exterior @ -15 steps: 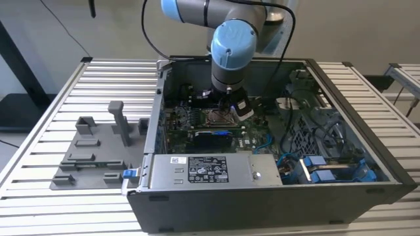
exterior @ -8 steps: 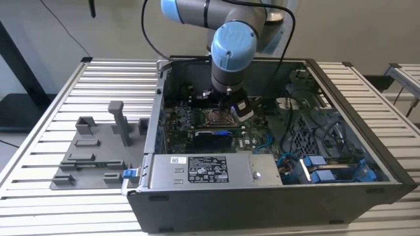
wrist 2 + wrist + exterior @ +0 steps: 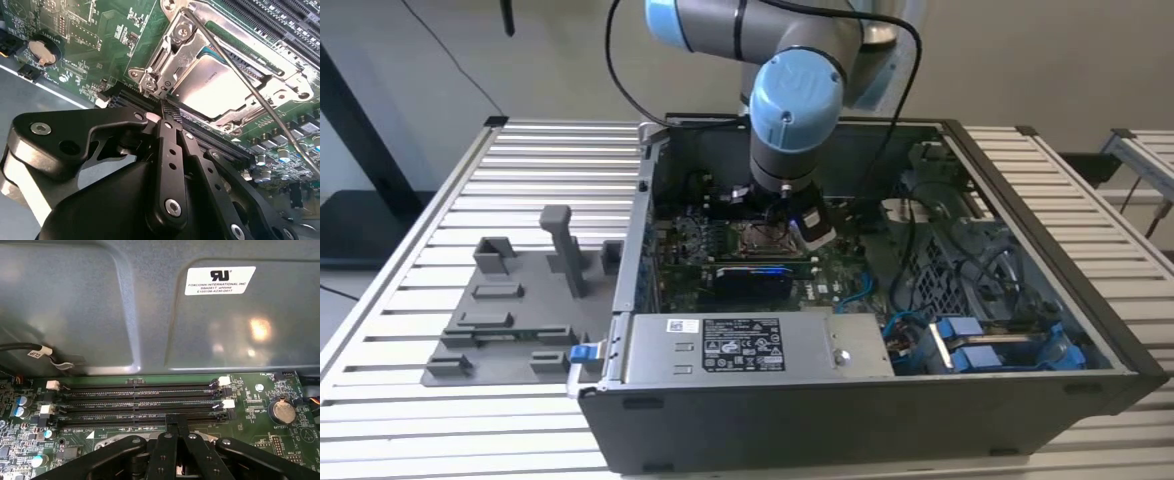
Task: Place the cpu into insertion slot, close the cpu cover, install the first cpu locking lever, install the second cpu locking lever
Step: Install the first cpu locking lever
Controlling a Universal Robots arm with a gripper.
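The cpu (image 3: 210, 85) lies seated in the insertion slot (image 3: 758, 238), its silver face showing through the cpu cover (image 3: 167, 47), which lies flat over it. A thin metal locking lever (image 3: 250, 85) runs diagonally across the cover. My gripper (image 3: 164, 106) is shut, with nothing seen between its fingers. Its tip sits right at the cover's tabbed edge (image 3: 150, 82), beside the memory slots. In the exterior view the gripper (image 3: 774, 228) hangs at a slant over the socket in the middle of the green board.
Black memory slots (image 3: 140, 400) run just beside the socket, with a coin battery (image 3: 281, 410) nearby. The case wall (image 3: 100, 305) stands close behind. A labelled power-supply box (image 3: 734, 345) and blue cables (image 3: 974, 340) crowd the case front. A grey fixture tray (image 3: 520, 310) lies outside.
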